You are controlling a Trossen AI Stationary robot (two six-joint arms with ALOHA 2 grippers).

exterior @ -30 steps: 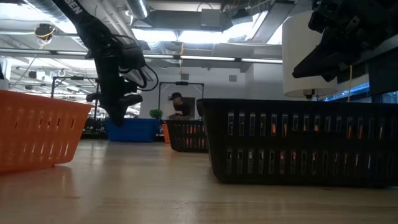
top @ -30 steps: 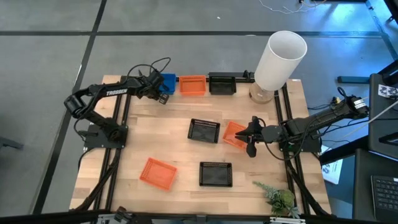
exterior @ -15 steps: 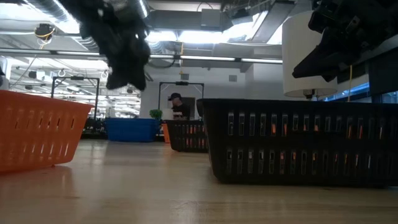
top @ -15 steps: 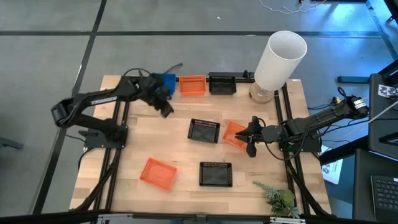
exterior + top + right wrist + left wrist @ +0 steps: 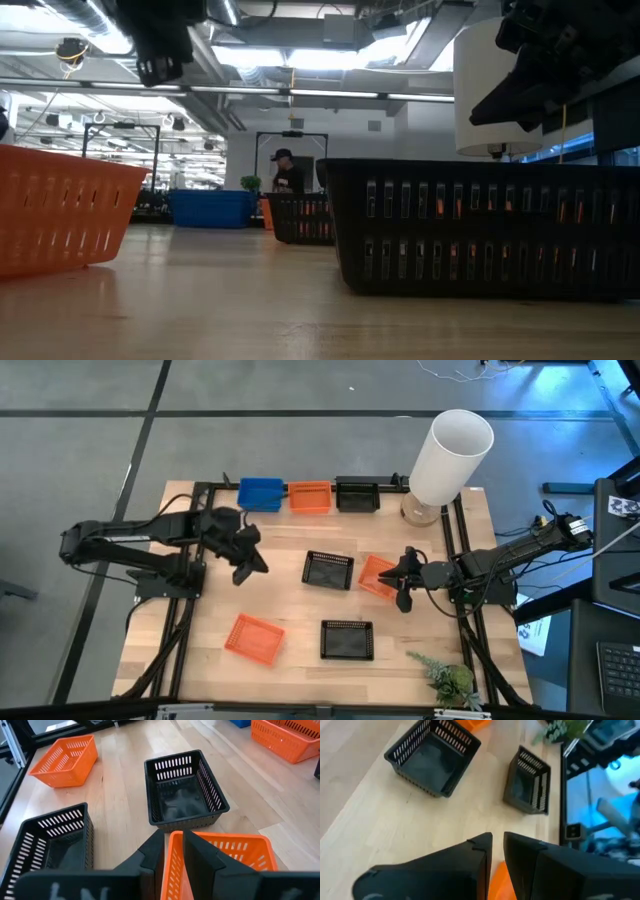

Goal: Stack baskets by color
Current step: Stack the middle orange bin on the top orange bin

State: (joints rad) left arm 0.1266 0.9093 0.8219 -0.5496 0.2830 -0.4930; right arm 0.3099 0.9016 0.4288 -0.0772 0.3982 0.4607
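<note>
Right gripper [image 5: 173, 851] hovers above tilted orange basket.

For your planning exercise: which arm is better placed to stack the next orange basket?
The right. Its right gripper is already over an orange basket; the left gripper hovers empty over bare table.

The left arm reaches in from the desk's left edge. Its tool [image 5: 247, 557] hangs above the desk with its fingers almost together, holding nothing. The right arm reaches in from the right edge. Its tool [image 5: 402, 582] hangs above an orange basket.
</note>
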